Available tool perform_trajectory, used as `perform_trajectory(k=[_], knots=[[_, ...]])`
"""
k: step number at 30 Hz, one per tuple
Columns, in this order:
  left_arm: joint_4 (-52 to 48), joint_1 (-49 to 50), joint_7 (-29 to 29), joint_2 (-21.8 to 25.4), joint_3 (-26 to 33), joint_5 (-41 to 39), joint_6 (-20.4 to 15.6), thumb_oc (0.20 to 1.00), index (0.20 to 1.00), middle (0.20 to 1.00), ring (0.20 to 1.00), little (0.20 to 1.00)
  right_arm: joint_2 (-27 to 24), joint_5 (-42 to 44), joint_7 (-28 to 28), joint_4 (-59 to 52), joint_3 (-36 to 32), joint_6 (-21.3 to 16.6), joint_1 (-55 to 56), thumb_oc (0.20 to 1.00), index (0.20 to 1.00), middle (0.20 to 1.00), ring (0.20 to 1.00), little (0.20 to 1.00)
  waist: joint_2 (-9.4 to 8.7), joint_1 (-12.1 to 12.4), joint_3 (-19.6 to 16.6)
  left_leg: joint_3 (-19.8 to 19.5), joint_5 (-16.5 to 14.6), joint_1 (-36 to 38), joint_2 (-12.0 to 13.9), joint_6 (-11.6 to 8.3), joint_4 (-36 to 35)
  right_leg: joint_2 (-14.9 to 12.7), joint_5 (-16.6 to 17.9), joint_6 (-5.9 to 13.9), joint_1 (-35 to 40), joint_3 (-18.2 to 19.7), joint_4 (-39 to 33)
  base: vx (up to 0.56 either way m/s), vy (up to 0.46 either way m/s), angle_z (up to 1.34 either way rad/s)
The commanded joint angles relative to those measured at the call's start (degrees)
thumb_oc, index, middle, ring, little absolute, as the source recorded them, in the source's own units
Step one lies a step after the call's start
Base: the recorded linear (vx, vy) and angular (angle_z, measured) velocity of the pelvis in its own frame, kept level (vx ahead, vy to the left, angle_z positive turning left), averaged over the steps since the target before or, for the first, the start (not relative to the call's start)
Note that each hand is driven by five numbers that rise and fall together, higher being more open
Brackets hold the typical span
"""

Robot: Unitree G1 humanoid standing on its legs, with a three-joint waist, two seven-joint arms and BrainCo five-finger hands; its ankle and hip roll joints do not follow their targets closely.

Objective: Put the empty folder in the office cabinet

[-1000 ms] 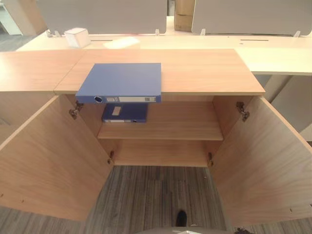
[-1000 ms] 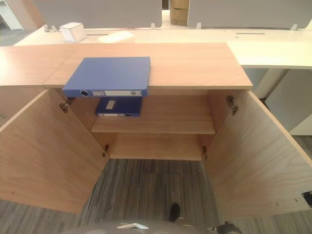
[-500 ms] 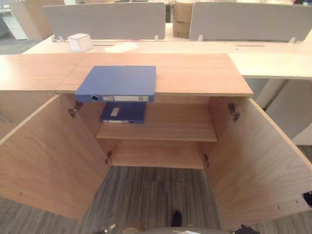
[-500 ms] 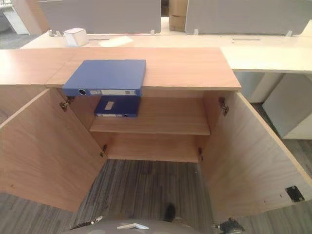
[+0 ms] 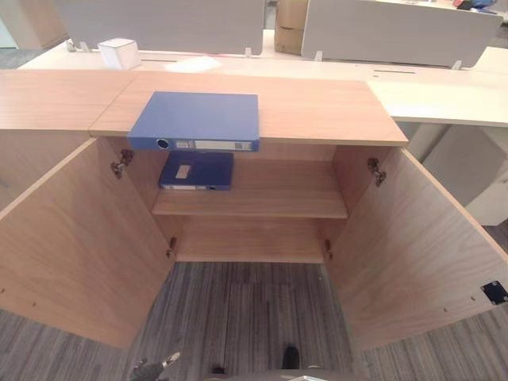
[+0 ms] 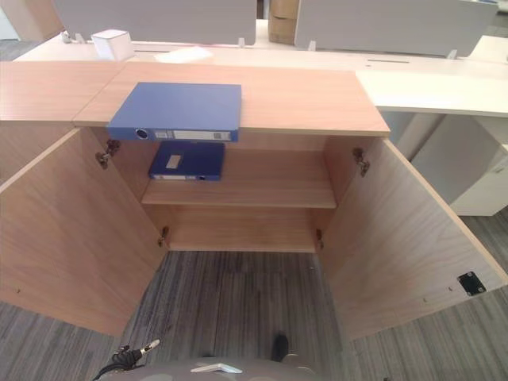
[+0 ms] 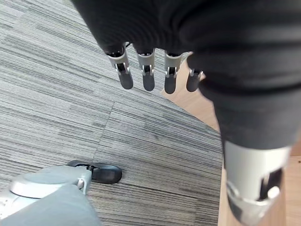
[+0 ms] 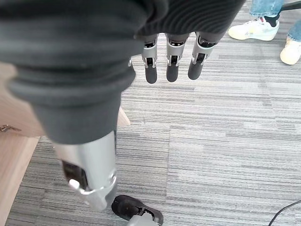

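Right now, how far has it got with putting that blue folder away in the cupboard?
Both cabinet doors stand open, so the way in is ready. Nothing is in hand: the left hand and right hand hang open above the floor. The folder lies on the cabinet top, untouched. Another folder already sits on the upper shelf. Picking up and shelving remain.

folder: blue, white spine label | cabinet: light wood grain | floor: grey striped carpet | box: white
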Motion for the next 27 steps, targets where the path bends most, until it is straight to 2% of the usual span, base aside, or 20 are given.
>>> perform_trajectory(k=[1, 4, 5, 7, 8, 9, 10, 12, 14, 15, 16, 17, 18, 19, 20, 21, 23, 25, 27], knots=[[-5.51, -1.96, 1.34, 1.34, 0.86, -2.3, -3.32, 1.0, 1.0, 1.0, 1.0, 1.0, -1.25, 0.61, -1.07, -0.06, -0.17, -1.08, -3.93, 1.0, 1.0, 1.0, 1.0, 1.0, -0.76, -0.35, 1.05, -0.11, -1.07, -0.78, -0.96, -2.38, -1.07, -3.43, -1.47, 4.23, 7.37, 1.61, -4.23, -0.01, 0.094, 0.07], [-9.42, -1.38, 1.74, 1.54, 0.89, -2.95, -3.66, 1.0, 1.0, 1.0, 1.0, 1.0, -1.1, 0.63, -1.09, -0.23, -0.36, -0.95, -3.83, 1.0, 1.0, 1.0, 1.0, 1.0, -0.94, -0.31, 1.16, 0.06, -1.28, -0.87, -1.35, -2.15, -1.07, -3.84, -1.24, 4.52, 7.21, 1.9, -4.23, -0.01, 0.071, 0.01], [-15.48, -0.59, 2.42, 2.28, 1.3, -3.0, -4.16, 1.0, 1.0, 1.0, 1.0, 1.0, -0.86, 0.72, -1.13, -0.63, -0.65, -0.95, -3.55, 1.0, 1.0, 1.0, 1.0, 1.0, -1.16, -0.24, 1.3, 0.24, -1.35, -0.99, -1.63, -1.95, -1.07, -4.23, -1.02, 4.79, 7.04, 2.09, -4.23, 0.0, 0.065, -0.02], [-18.48, -0.16, 2.92, 2.84, 1.6, -2.45, -4.45, 1.0, 1.0, 1.0, 1.0, 1.0, -0.69, 0.75, -1.18, -0.88, -0.76, -0.96, -3.4, 1.0, 1.0, 1.0, 1.0, 1.0, -1.31, -0.19, 1.37, 0.32, -1.42, -1.06, -1.76, -1.88, -1.07, -4.4, -0.93, 4.91, 6.99, 2.13, -4.23, 0.0, 0.054, -0.08], [-24.44, 0.15, 4.71, 4.26, 2.71, -0.42, -5.11, 1.0, 1.0, 1.0, 1.0, 1.0, -0.29, 1.1, -1.51, -1.23, -1.08, -1.15, -3.21, 1.0, 1.0, 1.0, 1.0, 1.0, -1.63, -0.03, 1.46, 0.34, -1.53, -1.17, -1.92, -1.75, -1.07, -4.72, -0.78, 5.16, 6.98, 2.28, -4.23, 0.0, 0.025, -0.06], [-24.44, 0.15, 4.71, 4.26, 2.71, -0.42, -5.11, 1.0, 1.0, 1.0, 1.0, 1.0, -0.29, 1.1, -1.51, -1.23, -1.08, -1.15, -3.21, 1.0, 1.0, 1.0, 1.0, 1.0, -1.63, -0.03, 1.46, 0.34, -1.53, -1.17, -1.92, -1.75, -1.07, -4.72, -0.78, 5.16, 6.98, 2.28, -4.23, 0.02, 0.049, 0.05], [-30.22, 0.63, 7.3, 5.89, 4.6, 2.98, -6.15, 1.0, 1.0, 1.0, 1.0, 1.0, 0.28, 1.29, -1.73, -1.68, -1.37, -1.28, -2.97, 1.0, 1.0, 1.0, 1.0, 1.0, -1.96, 0.17, 1.35, 0.46, -1.79, -1.17, -2.07, -1.65, -1.07, -4.96, -0.74, 5.36, 6.93, 2.41, -4.23, 0.03, 0.03, 0.06], [-32.39, 0.77, 8.99, 6.77, 5.5, 5.23, -6.49, 1.0, 1.0, 1.0, 1.0, 1.0, 0.58, 1.38, -1.88, -1.92, -1.33, -1.41, -2.85, 1.0, 1.0, 1.0, 1.0, 1.0, -2.16, 0.24, 1.3, 0.51, -1.89, -1.11, -2.12, -1.64, -1.07, -5.06, -0.73, 5.47, 6.93, 2.46, -4.23, 0.02, 0.021, 0.0], [-36.76, 0.54, 13.22, 8.93, 7.36, 12.17, -6.71, 1.0, 1.0, 1.0, 1.0, 1.0, 1.08, 1.5, -2.43, -2.42, -1.37, -1.75, -2.77, 1.0, 1.0, 1.0, 1.0, 1.0, -2.53, 0.34, 1.15, 0.59, -2.16, -1.03, -2.22, -1.66, -1.07, -5.21, -0.77, 5.68, 6.93, 2.57, -4.23, 0.0, 0.0, 0.0], [-36.78, 0.55, 13.22, 8.93, 7.37, 12.17, -6.7, 1.0, 1.0, 1.0, 1.0, 1.0, 1.08, 1.5, -2.43, -2.42, -1.37, -1.75, -2.77, 1.0, 1.0, 1.0, 1.0, 1.0, -2.53, 0.33, 1.15, 0.59, -2.16, -1.02, -2.22, -1.66, -1.07, -5.21, -0.77, 5.68, 6.94, 2.57, -4.23, 0.04, 0.011, -0.02], [-42.04, 0.67, 18.73, 12.12, 9.81, 21.93, -6.27, 1.0, 1.0, 1.0, 1.0, 1.0, 1.62, 1.96, -3.18, -2.95, -1.51, -2.17, -2.67, 1.0, 1.0, 1.0, 1.0, 1.0, -2.89, 0.59, 0.98, 0.8, -2.41, -0.93, -2.22, -1.71, -1.07, -5.33, -0.86, 5.83, 7.0, 2.7, -4.23, 0.06, 0.009, -0.08], [-44.21, 0.81, 23.18, 13.92, 11.86, 27.88, -5.54, 1.0, 1.0, 1.0, 1.0, 1.0, 2.12, 2.16, -3.64, -3.19, -1.19, -2.43, -2.65, 1.0, 1.0, 1.0, 1.0, 1.0, -3.14, 0.69, 0.82, 0.94, -2.57, -0.8, -2.17, -1.77, -1.07, -5.41, -0.95, 5.88, 7.06, 2.91, -4.23, 0.07, 0.01, -0.14], [-46.21, 0.78, 25.57, 15.5, 13.34, 31.41, -5.17, 1.0, 1.0, 1.0, 1.0, 1.0, 2.21, 2.17, -3.89, -3.34, -0.98, -2.52, -2.71, 1.0, 1.0, 1.0, 1.0, 1.0, -3.22, 0.77, 0.76, 1.03, -2.64, -0.77, -2.11, -1.79, -1.07, -5.42, -1.01, 5.91, 7.09, 2.96, -4.23, 0.04, 0.005, -0.15], [-46.45, 0.92, 25.62, 15.45, 13.47, 31.61, -5.02, 1.0, 1.0, 1.0, 1.0, 1.0, 2.31, 2.17, -3.92, -3.33, -0.91, -2.52, -2.74, 1.0, 1.0, 1.0, 1.0, 1.0, -3.3, 0.74, 0.77, 1.07, -2.65, -0.74, -2.12, -1.79, -1.07, -5.43, -1.02, 5.91, 7.1, 3.0, -4.23, 0.04, 0.006, -0.12], [-49.36, 0.6, 29.58, 18.64, 15.76, 38.49, -3.86, 1.0, 1.0, 1.0, 1.0, 1.0, 2.51, 2.35, -4.18, -3.34, -0.6, -2.82, -2.65, 1.0, 1.0, 1.0, 1.0, 1.0, -3.25, 0.83, 0.61, 1.17, -2.81, -0.68, -2.08, -1.88, -1.07, -5.47, -1.12, 6.0, 7.15, 3.05, -4.23, 0.03, 0.004, -0.07], [-49.58, 0.71, 29.62, 18.61, 15.87, 38.72, -3.69, 1.0, 1.0, 1.0, 1.0, 1.0, 2.62, 2.36, -4.2, -3.33, -0.54, -2.83, -2.69, 1.0, 1.0, 1.0, 1.0, 1.0, -3.35, 0.81, 0.62, 1.19, -2.83, -0.66, -2.08, -1.89, -1.07, -5.47, -1.14, 6.0, 7.15, 3.07, -4.23, 0.04, 0.01, -0.04], [-52.83, -0.08, 34.78, 23.08, 19.21, 47.73, -1.1, 1.0, 1.0, 1.0, 1.0, 1.0, 2.72, 2.77, -4.26, -2.78, -0.12, -3.06, -2.54, 1.0, 1.0, 1.0, 1.0, 1.0, -3.18, 0.82, 0.3, 1.39, -3.09, -0.4, -2.08, -2.03, -1.07, -5.49, -1.24, 6.11, 7.26, 3.11, -4.23, 0.04, 0.009, -0.01], [-55.36, -0.58, 36.32, 25.27, 20.86, 52.15, 0.49, 1.0, 1.0, 1.0, 1.0, 1.0, 2.85, 2.93, -4.2, -2.27, 0.33, -3.17, -2.54, 1.0, 1.0, 1.0, 1.0, 1.0, -3.12, 0.75, 0.12, 1.62, -3.24, -0.22, -2.07, -2.12, -1.07, -5.47, -1.36, 6.16, 7.43, 3.21, -4.23, 0.03, 0.003, 0.0], [-55.36, -0.58, 36.32, 25.27, 20.86, 52.15, 0.49, 1.0, 1.0, 1.0, 1.0, 1.0, 2.85, 2.93, -4.2, -2.27, 0.33, -3.17, -2.54, 1.0, 1.0, 1.0, 1.0, 1.0, -3.12, 0.75, 0.12, 1.62, -3.24, -0.22, -2.07, -2.12, -1.07, -5.47, -1.36, 6.16, 7.43, 3.21, -4.23, 0.02, 0.0, 0.0]])
